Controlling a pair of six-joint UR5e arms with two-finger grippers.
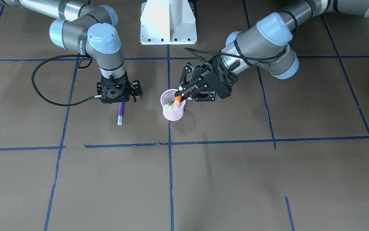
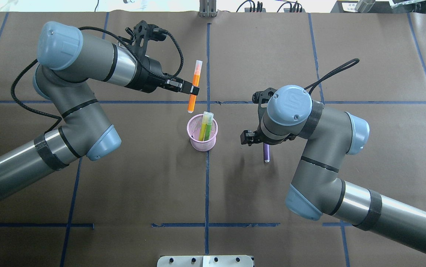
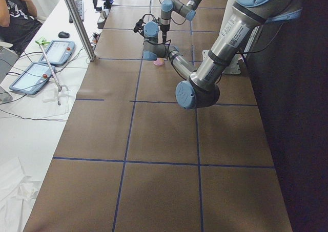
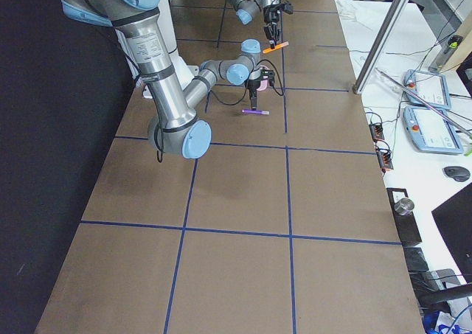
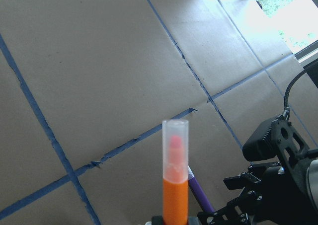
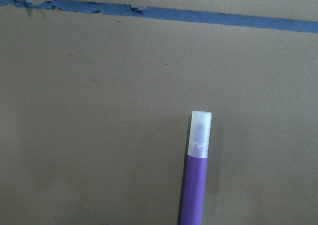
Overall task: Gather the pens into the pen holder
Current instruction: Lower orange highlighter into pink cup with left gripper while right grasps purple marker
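Note:
The pink mesh pen holder [image 2: 202,142] stands near the table's middle, with a yellow pen [image 2: 202,128] and a green pen [image 2: 208,128] inside. My left gripper [image 2: 194,90] is shut on an orange pen [image 2: 195,83], held level just beyond the cup's far rim, cap pointing away from the robot. From the front this gripper [image 1: 180,95] hangs over the holder [image 1: 173,112]. A purple pen [image 1: 120,114] lies flat on the table. My right gripper [image 1: 120,100] points straight down over its uncapped end and looks open. The cap [image 6: 200,130] shows in the right wrist view.
The white robot base [image 1: 168,22] sits at the table's robot side. Blue tape lines [image 2: 207,185] cross the brown table cover. A black cable [image 1: 43,93] loops beside the right wrist. A side bench with tablets [image 3: 56,53] and a seated person lies off the table's far side.

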